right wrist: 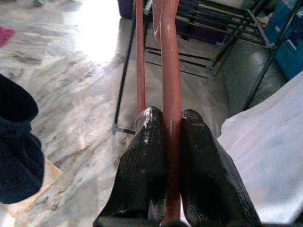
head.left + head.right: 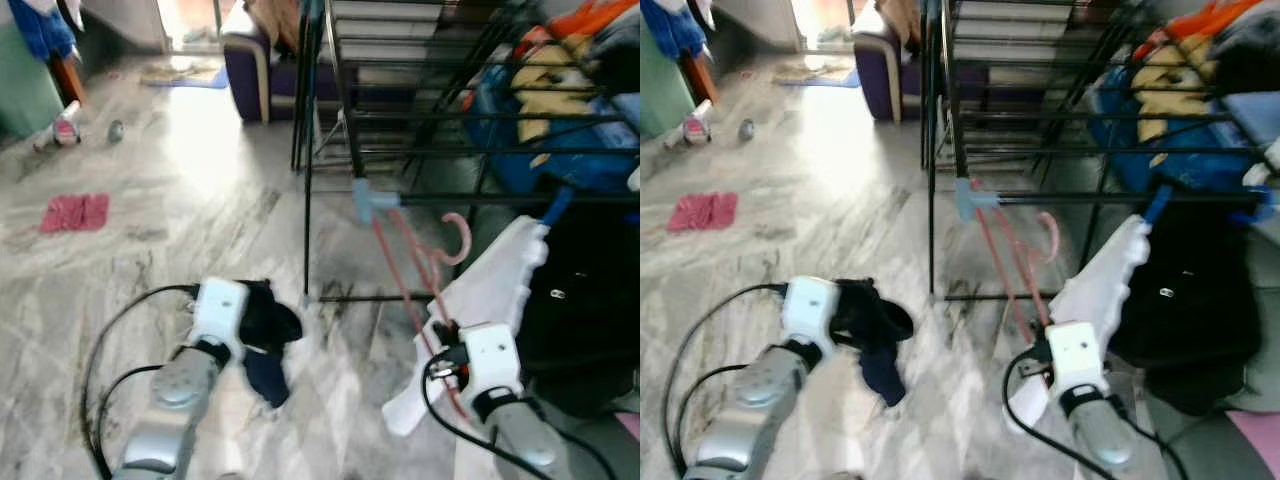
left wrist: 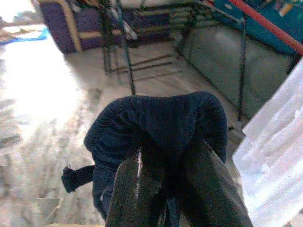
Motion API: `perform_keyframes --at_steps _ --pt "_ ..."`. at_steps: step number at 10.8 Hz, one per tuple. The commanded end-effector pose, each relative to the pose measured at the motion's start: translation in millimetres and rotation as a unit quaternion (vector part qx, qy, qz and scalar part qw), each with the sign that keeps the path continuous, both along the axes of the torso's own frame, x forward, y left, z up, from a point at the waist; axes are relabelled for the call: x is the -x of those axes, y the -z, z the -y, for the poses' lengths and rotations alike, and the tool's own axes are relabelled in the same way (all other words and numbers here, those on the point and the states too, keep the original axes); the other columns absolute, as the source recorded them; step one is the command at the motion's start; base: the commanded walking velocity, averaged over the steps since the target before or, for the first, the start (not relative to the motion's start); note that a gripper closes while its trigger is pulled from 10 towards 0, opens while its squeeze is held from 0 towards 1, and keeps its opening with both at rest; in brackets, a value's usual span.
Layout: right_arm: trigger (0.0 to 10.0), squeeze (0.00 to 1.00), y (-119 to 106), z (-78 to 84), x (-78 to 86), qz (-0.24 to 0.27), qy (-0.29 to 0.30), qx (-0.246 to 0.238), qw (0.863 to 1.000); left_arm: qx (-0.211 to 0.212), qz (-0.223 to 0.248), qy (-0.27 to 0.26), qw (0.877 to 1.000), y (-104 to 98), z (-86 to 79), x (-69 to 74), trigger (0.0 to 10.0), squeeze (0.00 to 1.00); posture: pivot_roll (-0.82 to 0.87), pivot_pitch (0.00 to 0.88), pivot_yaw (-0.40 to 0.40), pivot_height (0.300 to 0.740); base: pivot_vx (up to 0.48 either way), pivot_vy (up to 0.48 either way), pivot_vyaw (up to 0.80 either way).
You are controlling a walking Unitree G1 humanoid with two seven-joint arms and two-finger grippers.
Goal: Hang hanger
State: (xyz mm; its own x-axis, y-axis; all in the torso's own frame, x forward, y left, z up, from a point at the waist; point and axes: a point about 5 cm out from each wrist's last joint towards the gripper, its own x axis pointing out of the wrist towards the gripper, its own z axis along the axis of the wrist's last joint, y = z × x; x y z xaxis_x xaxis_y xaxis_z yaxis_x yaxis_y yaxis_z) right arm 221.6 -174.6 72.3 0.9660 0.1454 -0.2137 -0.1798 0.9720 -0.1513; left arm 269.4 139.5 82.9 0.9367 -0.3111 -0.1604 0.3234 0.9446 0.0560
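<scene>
Right gripper clamped on pink hanger below the drying rack; left gripper clamped on dark cloth.

Right gripper (image 1: 171,142): both black fingers pressed against one bar of the pink hanger (image 2: 415,270), which runs up between them and away from the wrist. Hook end curls near the rack's lower rail, beside a pale blue joint; cannot tell if the hook touches the rail. White garment (image 2: 480,300) drapes just beside the right wrist, on its outer side. Left gripper (image 3: 173,165): fingers closed on a bunched navy cloth (image 3: 156,118), held above the marble floor (image 2: 180,180). Black drying rack (image 2: 420,150) stands ahead, with clothes piled on its right side.
</scene>
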Motion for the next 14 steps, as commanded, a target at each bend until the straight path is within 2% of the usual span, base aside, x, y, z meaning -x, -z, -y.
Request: perform_keyframes --at_steps 1,7,14 --pt "0.0 0.0 1.2 3.8 0.5 -0.002 0.003 0.0 1.0 0.006 0.012 0.015 1.0 -3.7 9.3 2.0 10.0 0.0 0.03 0.047 -0.052 0.74 -0.319 0.0 0.0" --pt "0.0 0.0 2.3 1.1 -3.1 -0.003 -0.002 -0.008 1.0 0.005 0.007 0.023 1.0 -2.4 11.5 4.1 10.0 0.0 0.03 0.05 -0.053 0.74 -0.321 0.0 0.0" --pt "0.0 0.0 -12.5 11.4 -38.7 0.026 0.015 -0.01 0.999 0.008 0.007 0.043 0.999 -3.9 21.2 5.0 10.0 0.0 0.04 0.059 -0.05 0.74 -0.336 0.0 0.0"
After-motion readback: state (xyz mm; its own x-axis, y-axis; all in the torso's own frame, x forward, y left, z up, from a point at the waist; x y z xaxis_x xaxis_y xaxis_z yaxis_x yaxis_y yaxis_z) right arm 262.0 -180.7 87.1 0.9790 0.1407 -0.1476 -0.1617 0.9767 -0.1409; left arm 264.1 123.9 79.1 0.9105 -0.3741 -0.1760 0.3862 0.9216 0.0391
